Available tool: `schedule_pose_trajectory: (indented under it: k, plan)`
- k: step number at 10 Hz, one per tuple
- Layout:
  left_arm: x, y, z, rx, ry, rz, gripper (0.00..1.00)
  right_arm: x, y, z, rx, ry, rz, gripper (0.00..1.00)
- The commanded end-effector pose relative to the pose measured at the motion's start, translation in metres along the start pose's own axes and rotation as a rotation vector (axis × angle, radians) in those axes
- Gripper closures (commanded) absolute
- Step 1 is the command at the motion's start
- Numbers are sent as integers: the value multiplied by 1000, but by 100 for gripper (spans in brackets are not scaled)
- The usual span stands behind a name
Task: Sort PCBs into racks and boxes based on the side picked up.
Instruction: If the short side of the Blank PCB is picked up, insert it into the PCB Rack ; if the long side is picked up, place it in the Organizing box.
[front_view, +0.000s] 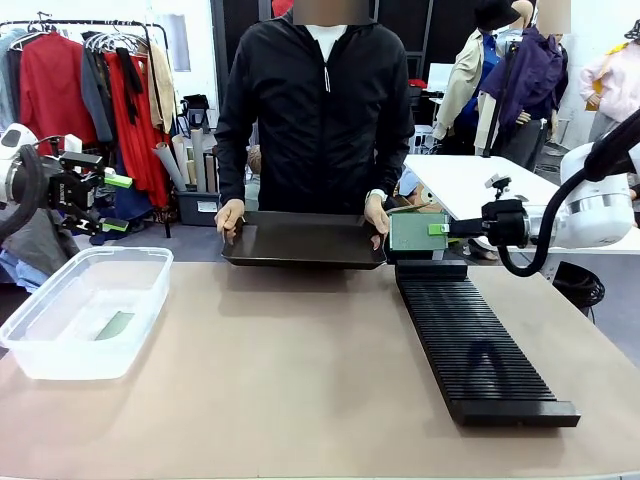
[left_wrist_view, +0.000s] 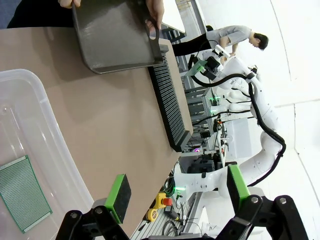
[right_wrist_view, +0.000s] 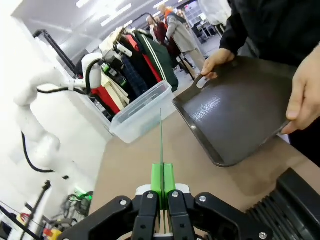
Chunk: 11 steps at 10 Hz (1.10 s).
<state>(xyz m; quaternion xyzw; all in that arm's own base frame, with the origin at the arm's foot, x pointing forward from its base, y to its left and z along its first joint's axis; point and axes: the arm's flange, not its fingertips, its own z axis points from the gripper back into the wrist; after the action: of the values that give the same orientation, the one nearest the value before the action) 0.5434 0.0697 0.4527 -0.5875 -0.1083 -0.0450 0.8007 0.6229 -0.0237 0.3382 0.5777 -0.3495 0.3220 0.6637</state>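
My right gripper (front_view: 440, 230) is shut on a green PCB (front_view: 418, 232), held upright on edge just above the far end of the long black slotted rack (front_view: 480, 340). The right wrist view shows that board edge-on as a thin line (right_wrist_view: 161, 140) rising from the shut pads (right_wrist_view: 162, 176). At the table's left stands the clear box (front_view: 30, 345) with one PCB (front_view: 115, 325) flat on its bottom. Above and behind the box, my left gripper (front_view: 116, 203) hangs open and empty. In the left wrist view the box wall (left_wrist_view: 45, 115) and that board (left_wrist_view: 22, 192) lie left of its fingers.
A person at the far side holds a shallow black tray (front_view: 305, 240) by both ends, tilted toward me, at the table's far edge beside the rack's far end. The tray (right_wrist_view: 240, 120) is close ahead of my right gripper. Brown tabletop lies between box and rack.
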Motion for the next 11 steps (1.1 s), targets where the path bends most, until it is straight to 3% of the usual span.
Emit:
schedule_pose_trajectory:
  k: [1, 5, 11]
  plan:
    - [-1, -2, 1, 7, -4, 5, 0, -9, 15, 11, -40, 20, 88, 100]
    - [-1, -2, 1, 7, -4, 5, 0, -22, 15, 34, -120, 67, 172, 100]
    - [-1, -2, 1, 7, -4, 5, 0, -51, -3, 53, -127, 62, 331, 100]
